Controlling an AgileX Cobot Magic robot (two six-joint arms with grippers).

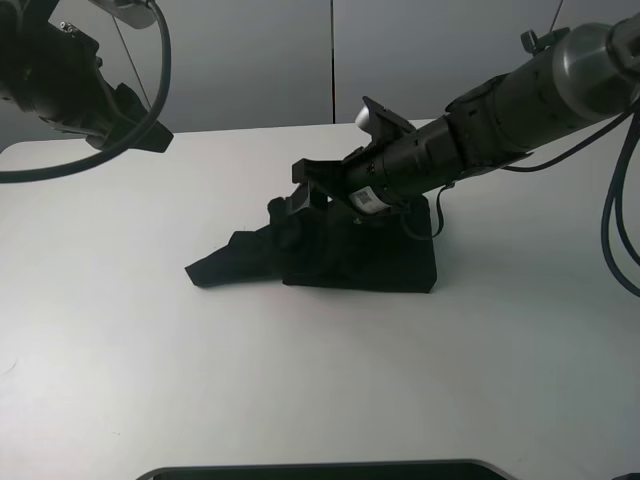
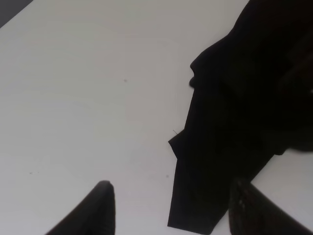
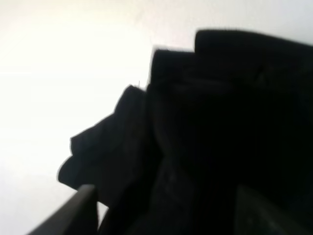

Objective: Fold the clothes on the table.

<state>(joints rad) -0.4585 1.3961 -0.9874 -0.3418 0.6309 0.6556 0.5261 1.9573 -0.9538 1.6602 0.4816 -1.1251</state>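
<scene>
The black T-shirt (image 1: 350, 258) lies in a folded bundle at the middle of the white table (image 1: 150, 330), with a narrower part trailing to its left end (image 1: 215, 268). Its print and neck label are hidden. My right gripper (image 1: 298, 200) reaches across from the right and hovers low over the bundle's left part. In the right wrist view its jaws stand wide apart (image 3: 168, 215) with black cloth (image 3: 205, 127) filling the space below them. My left gripper (image 1: 145, 135) is raised at the back left, open and empty (image 2: 176, 210). The shirt (image 2: 230, 127) shows ahead of it.
A dark rim (image 1: 320, 470) shows at the table's front edge. The right arm's cables (image 1: 615, 230) hang at the far right. Bare tabletop (image 2: 73, 98) lies left of the shirt.
</scene>
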